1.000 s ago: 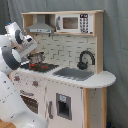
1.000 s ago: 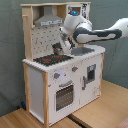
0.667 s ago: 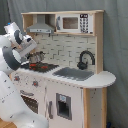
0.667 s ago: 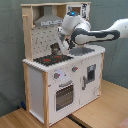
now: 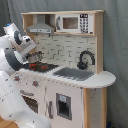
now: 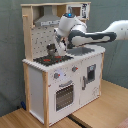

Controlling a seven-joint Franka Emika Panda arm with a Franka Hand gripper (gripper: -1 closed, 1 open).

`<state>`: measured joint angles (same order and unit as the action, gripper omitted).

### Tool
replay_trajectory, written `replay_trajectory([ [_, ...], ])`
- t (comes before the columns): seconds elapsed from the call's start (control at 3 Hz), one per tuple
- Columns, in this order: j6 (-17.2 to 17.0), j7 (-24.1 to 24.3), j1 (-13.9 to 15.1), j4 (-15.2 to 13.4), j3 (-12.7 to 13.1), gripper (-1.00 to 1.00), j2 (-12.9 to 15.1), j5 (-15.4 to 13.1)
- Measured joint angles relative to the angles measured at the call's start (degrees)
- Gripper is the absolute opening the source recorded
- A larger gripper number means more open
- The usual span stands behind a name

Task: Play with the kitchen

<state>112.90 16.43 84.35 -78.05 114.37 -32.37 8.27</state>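
Nearest the first exterior view's camera, the white arm (image 5: 11, 95) hides the kitchen's (image 5: 75, 85) left end. Over the black stovetop (image 6: 51, 59) the gripper (image 6: 53, 49) hangs by something dark and blurred; I cannot tell whether its fingers are parted. Behind, the grey hood (image 6: 48, 20) sits partly hidden.

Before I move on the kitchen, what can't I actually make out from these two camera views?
- Hand: in both exterior views, too blurred to tell how its fingers stand, or what the dark thing under it is.
- Stovetop: in the first exterior view, its left part is hidden by the arm.
- Sink: in the second exterior view, partly hidden behind the arm.
- Knobs: in the second exterior view, too small to read their settings.
- Oven door: in the first exterior view, partly hidden by the arm.
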Motion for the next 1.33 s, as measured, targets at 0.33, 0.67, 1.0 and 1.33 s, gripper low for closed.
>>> replay_trajectory([
  [0.33, 0.0, 1.4, 3.1, 1.9, 4.5, -1.00, -0.9, 0.0],
  [0.67, 1.1, 3.4, 6.2, 2.4, 8.5, -1.00, -1.4, 1.1],
  [1.0, 1.9, 5.2, 9.5, 5.6, 11.4, -1.00, -3.1, 2.5],
  [1.33, 1.9, 6.4, 13.3, 8.5, 14.0, -1.00, -4.3, 3.4],
])
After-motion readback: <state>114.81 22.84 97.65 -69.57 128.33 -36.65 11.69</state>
